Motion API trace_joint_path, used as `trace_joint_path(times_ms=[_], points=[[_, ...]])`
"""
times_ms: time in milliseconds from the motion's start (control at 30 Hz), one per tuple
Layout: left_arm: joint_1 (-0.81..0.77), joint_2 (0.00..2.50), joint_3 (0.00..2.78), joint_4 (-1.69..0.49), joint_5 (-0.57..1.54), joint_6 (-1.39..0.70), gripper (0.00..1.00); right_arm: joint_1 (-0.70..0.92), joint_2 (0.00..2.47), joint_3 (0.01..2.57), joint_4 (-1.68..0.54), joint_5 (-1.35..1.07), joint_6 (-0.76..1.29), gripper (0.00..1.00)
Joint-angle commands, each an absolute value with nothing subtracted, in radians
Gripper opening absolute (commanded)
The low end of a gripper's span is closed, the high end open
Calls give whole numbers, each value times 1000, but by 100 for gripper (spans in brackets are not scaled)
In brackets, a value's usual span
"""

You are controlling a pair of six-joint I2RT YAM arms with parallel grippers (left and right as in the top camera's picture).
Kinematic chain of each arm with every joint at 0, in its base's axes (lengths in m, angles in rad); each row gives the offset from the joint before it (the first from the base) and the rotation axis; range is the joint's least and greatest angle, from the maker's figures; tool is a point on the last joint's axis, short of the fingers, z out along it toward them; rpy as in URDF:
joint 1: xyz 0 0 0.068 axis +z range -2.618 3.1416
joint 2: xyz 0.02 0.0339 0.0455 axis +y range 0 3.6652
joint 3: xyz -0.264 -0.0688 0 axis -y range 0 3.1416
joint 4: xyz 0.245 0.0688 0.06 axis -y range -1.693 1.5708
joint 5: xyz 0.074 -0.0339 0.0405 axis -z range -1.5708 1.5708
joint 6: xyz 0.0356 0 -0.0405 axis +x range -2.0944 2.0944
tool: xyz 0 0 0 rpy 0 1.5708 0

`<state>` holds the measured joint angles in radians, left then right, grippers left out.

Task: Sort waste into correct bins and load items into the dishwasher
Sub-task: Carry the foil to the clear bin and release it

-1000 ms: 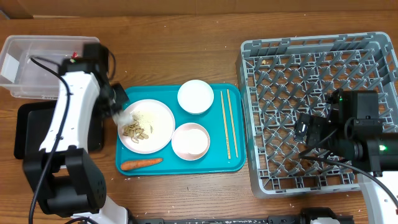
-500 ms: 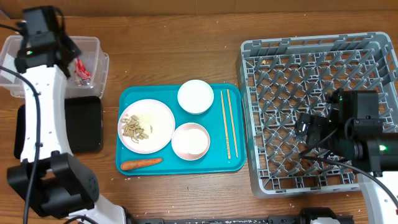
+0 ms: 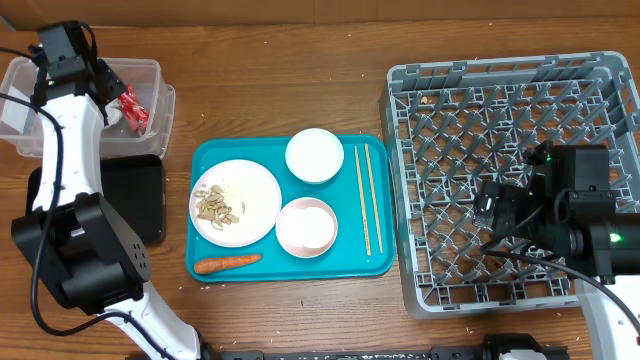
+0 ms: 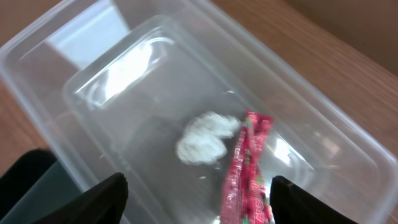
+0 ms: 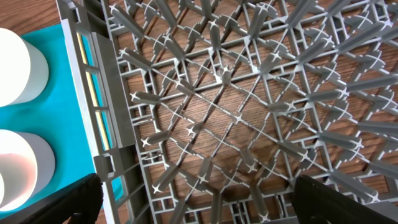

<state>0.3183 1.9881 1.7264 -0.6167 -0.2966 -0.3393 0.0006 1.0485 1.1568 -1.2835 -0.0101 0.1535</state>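
Left wrist view: your left gripper [image 4: 196,193] hangs with its two dark fingers spread wide and nothing between them. Directly below sits the clear bin [image 4: 37,68], a rounded rectangle of glossy see-through plastic. On its floor lie a crumpled white tissue [image 4: 205,140], soft and lumpy, and touching it a flat red wrapper [image 4: 245,168], long and shiny.

Overhead, that gripper [image 3: 105,85] is over the clear bin [image 3: 150,70] at the table's far left, the red wrapper [image 3: 133,108] showing beside it. Just in front lies the black bin [image 3: 135,200], matte and shallow. At mid-table the teal tray [image 3: 375,262] carries a round white plate [image 3: 258,195] with pale scraps [image 3: 215,207], two white bowls [image 3: 315,155] [image 3: 306,226], a pair of thin wooden chopsticks [image 3: 366,195] and an orange carrot [image 3: 227,263].

Your right gripper [image 5: 199,199] is parted and empty above the grey lattice dish rack [image 5: 224,112], wood grain visible through the grid.

One second ago the left gripper was at the plate's left edge with something white at its tip. It has since moved to the clear bin. The right arm has not moved.
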Motion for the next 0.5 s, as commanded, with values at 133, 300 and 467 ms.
trace_joint_path(times_ms=[133, 300, 467], points=[[277, 1882, 1870, -739, 103, -253, 72, -2, 1044, 1182, -1261, 33, 157, 100], [184, 1856, 1871, -897, 302, -238, 75, -2, 1044, 1182, -1220, 33, 158, 100], [53, 1858, 1870, -1143, 330, -170, 87, -2, 1044, 1182, -1199, 33, 215, 100]])
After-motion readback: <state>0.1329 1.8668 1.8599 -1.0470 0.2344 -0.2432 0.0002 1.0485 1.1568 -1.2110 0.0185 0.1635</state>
